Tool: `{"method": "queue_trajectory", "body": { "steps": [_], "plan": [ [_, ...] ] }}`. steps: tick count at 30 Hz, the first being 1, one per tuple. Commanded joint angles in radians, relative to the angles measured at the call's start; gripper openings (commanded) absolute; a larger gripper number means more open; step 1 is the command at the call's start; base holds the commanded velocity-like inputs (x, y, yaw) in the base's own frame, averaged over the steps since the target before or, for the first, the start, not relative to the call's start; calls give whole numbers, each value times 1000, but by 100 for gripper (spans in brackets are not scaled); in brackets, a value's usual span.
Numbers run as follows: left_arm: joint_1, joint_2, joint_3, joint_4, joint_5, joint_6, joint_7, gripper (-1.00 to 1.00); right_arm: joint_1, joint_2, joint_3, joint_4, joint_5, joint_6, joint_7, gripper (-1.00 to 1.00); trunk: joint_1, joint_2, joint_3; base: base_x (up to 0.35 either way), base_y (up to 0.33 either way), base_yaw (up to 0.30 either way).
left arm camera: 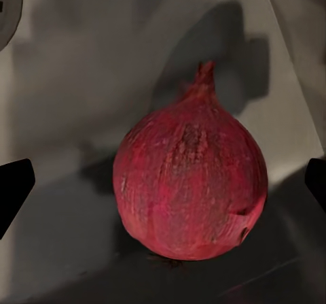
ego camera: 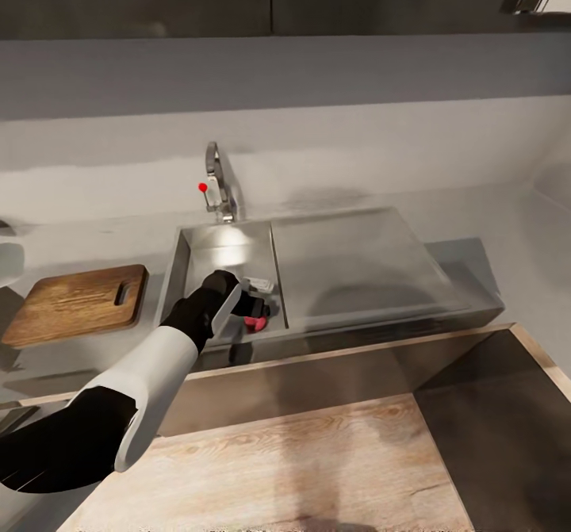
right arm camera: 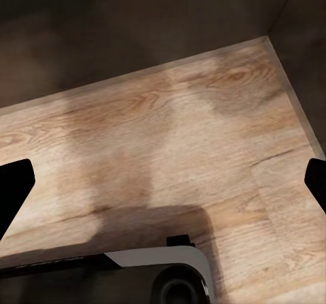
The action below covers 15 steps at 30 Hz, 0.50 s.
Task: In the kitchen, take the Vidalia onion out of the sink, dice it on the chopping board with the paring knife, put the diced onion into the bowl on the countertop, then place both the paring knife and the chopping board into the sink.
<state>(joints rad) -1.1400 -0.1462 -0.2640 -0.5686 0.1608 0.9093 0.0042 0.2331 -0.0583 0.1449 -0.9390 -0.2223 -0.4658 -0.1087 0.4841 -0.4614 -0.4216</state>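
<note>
The Vidalia onion (left arm camera: 190, 188), a reddish-pink bulb with a short stem, stands on the floor of the sink (ego camera: 223, 248) near its front wall. In the head view only a pink bit of the onion (ego camera: 254, 324) shows under my left gripper (ego camera: 255, 310), which reaches down into the basin. My left gripper (left arm camera: 163, 188) is open, with one dark fingertip (left arm camera: 13, 192) on each side of the onion and not touching it. The chopping board (ego camera: 75, 304) lies on the countertop (ego camera: 87, 235) left of the sink. A white edge of the bowl (ego camera: 6, 264) shows at the far left. The paring knife is out of view. My right gripper (right arm camera: 165, 185) is open over wooden floor.
The chrome tap (ego camera: 216, 187) with a red dot stands behind the basin. A flat steel drainboard (ego camera: 349, 262) takes up the sink's right part. The round drain (left arm camera: 7, 5) lies beyond the onion. A pale wooden floor (ego camera: 317, 468) lies in front of the cabinets.
</note>
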Motion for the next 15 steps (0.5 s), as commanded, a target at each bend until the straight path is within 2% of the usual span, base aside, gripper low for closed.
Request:
{"method": "queue_trajectory", "body": {
  "steps": [1, 15],
  "plan": [
    [0, 1, -3, -1, 3, 4, 0, 100, 0, -2, 5, -1, -4, -2, -8, 100, 0, -2, -3, 2, 0, 0],
    [0, 0, -5, -2, 3, 3, 0, 100, 0, -2, 5, -1, -5, -2, -8, 100, 0, -2, -26, 0, 0, 0]
  ]
}}
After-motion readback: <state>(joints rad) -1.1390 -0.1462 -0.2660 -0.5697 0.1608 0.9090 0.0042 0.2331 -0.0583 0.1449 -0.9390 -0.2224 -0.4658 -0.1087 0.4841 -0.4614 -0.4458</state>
